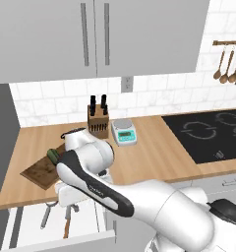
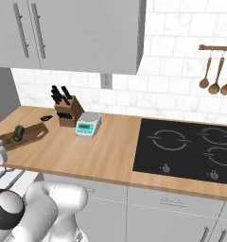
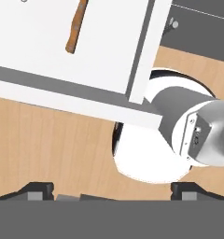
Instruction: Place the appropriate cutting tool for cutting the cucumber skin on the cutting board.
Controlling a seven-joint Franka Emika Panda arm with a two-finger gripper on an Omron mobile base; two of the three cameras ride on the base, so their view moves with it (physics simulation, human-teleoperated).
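1. Gripper (image 3: 113, 190): jaws wide apart, nothing btwn them; hangs just above the open drawer (image 1: 22, 222).
2. Drawer: white, flat-bottomed, smooth.
3. Peeler (image 1: 46, 215): in drawer, left part; slim grey metal, straight handle, looped head. My target. I'd centre over the handle, jaws across its narrow width, and go low, since it's thin and lies flat.
4. Knife (image 3: 75, 27): in drawer, beside peeler; brown wooden handle. I'd avoid it.
5. Cutting board (image 1: 37, 172): on counter just behind drawer; dark mottled wood, rectangular.
6. Cucumber (image 1: 53, 155): on board's middle; stubby, dark green.
7. Knife block (image 1: 98, 122): farther back; wood.
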